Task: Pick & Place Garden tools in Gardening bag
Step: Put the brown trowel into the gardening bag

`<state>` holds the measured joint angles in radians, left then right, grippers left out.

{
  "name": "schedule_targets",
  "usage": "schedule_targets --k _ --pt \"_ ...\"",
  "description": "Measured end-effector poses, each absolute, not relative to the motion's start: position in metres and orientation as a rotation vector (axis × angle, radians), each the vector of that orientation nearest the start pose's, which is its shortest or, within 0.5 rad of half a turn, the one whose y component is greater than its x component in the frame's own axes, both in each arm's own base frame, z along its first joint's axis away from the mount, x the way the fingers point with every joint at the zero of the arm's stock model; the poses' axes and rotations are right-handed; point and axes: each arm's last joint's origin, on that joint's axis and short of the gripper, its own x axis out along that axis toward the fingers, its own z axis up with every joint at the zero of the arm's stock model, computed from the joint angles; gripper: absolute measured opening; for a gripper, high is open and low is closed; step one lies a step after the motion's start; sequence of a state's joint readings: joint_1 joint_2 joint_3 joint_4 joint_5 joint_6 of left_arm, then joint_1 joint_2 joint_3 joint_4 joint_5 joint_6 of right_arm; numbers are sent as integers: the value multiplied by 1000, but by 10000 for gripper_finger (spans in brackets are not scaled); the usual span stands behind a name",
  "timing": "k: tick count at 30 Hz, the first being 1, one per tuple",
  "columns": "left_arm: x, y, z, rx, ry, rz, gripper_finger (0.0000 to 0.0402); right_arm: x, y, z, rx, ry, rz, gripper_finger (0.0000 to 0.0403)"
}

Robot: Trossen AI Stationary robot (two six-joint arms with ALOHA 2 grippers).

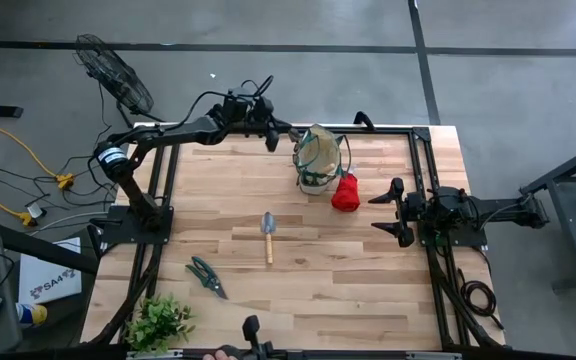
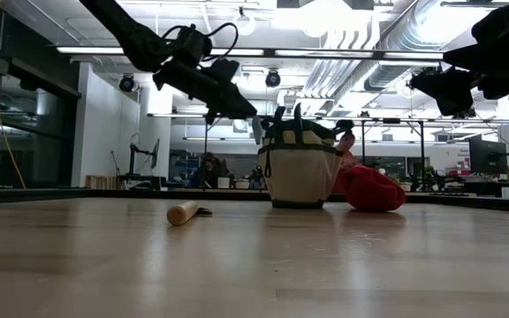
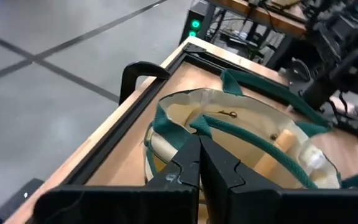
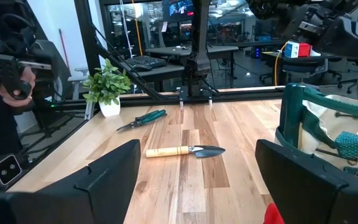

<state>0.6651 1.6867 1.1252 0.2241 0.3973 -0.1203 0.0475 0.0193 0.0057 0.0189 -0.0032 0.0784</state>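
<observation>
The beige gardening bag (image 1: 318, 160) with green trim stands upright at the table's far middle; wooden handles (image 3: 283, 140) show inside it. My left gripper (image 1: 273, 135) is shut on the bag's green strap, just above the bag's left rim (image 3: 166, 118). The red bundle (image 1: 345, 192) lies against the bag's right side. A wooden-handled trowel (image 1: 267, 236) lies flat mid-table, and green-handled shears (image 1: 206, 277) lie flat nearer the front left. My right gripper (image 1: 393, 211) is wide open and empty, above the table to the right of the red bundle.
A leafy plant (image 1: 158, 320) stands at the front left corner. A black frame (image 1: 423, 150) runs along the table's edges. A person (image 4: 5, 68) stands beyond the near side. Bare wood lies between the trowel and my right gripper.
</observation>
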Motion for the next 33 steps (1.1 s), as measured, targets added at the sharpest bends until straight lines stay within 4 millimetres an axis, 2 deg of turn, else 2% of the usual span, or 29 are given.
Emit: schedule_targets --k 8,16,33 --pt "304 226 253 -464 261 385 0 98 5 166 78 -3 51 311" --pt "316 224 238 -639 251 401 0 98 5 166 78 -3 51 311" --pt "318 222 237 -620 260 364 4 98 5 166 78 -3 51 311"
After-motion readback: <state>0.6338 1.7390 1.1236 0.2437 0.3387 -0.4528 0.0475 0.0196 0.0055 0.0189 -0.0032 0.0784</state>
